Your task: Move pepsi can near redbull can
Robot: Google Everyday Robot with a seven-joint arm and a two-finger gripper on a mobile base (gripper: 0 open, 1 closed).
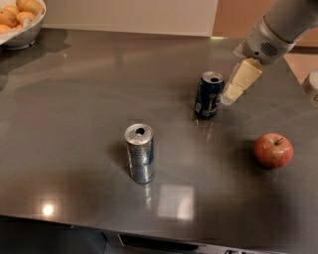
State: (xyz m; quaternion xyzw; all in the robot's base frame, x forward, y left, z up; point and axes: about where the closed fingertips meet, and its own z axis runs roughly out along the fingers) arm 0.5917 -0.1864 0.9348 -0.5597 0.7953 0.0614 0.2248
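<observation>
So, far left first: a white bowl (22,35) sits at the top-left corner of the table (74,114), cut off by the frame edge, with orange-yellow fruit (15,12) piled inside. The table is a dark grey glossy surface, and the bowl's shadow falls to its right. Bright light reflections show near the front edge, one small spot at the lower left and one pale square patch right of the cans' midline.

Next, the redbull can (140,154) stands upright in the left-centre of the table, silver and light blue, with its top opened. It is well apart from everything else.

Right of that and further back, the pepsi can (209,95) stands upright, dark blue with a white logo patch low on its side, top also opened. It is well apart from the redbull can, up and to the right of it.

Just beside the pepsi can's right side is the gripper (227,98), cream-coloured and angled down-left from the grey-white arm (271,37) that enters from the top-right corner. Its tip is level with the can's middle; contact cannot be told, but it is open. It holds nothing visible.

Further right, a red apple (273,150) rests on the table, near the front right, apart from the pepsi can and below the gripper. A pale object (312,85) is cut off at the right edge, unidentifiable.
</observation>
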